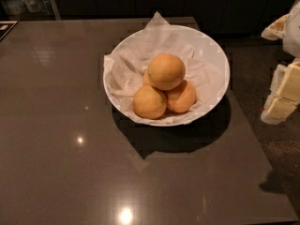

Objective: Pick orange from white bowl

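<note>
**A:** Where's the orange?

**B:** The orange tops the pile in the middle of the bowl. The end effector hangs well apart from it, at the bowl's 3 o'clock and past the edge of the desk. Its fingers are apart.

**A:** What could go wrong?

**B:** The orange only rests on the fruit beneath it. I'd expect an off-centre push to roll it off, most likely toward 12 o'clock, where the bowl lies open. A hard press down could also spread the pile. A low approach from 3 o'clock risks clipping the rim, and the glossy desk would probably let the bowl slide. The paper stands up crumpled at 9 and 12 o'clock, so it might snag or lift with the fruit.

**A:** And the count?

**B:**
- One bowl, one paper lining, one desk and one end effector.
- Three oranges are plain to see: the top one, a left orange at its 7 o'clock, and a right orange at its 5 o'clock.
- A sliver of orange skin at the top one's 8 o'clock may be a fourth, but it is too hidden to be sure.
</note>
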### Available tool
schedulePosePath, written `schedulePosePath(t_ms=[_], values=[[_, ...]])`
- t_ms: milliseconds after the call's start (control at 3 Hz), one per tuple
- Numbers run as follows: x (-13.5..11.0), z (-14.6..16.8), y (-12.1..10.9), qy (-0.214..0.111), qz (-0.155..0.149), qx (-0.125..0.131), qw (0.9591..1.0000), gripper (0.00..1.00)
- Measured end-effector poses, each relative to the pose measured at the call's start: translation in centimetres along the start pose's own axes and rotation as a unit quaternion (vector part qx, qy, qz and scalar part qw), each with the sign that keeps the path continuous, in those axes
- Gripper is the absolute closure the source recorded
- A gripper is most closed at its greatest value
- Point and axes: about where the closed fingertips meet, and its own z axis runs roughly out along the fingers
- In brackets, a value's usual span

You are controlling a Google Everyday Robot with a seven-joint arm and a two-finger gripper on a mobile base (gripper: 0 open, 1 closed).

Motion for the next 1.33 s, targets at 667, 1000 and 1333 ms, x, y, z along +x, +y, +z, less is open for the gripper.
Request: schedulePosePath(t_ms=[667, 1000, 1333], values=[[-1.6, -0.3, -0.5, 0.024, -0.006, 0.004, 0.9997, 0.00], [-5.0, -0.3, -1.6, 0.035, -0.046, 0.004, 0.9983, 0.00], [-8.4, 0.3, -2.4, 0.028, -0.097, -0.007, 0.9948, 0.00]])
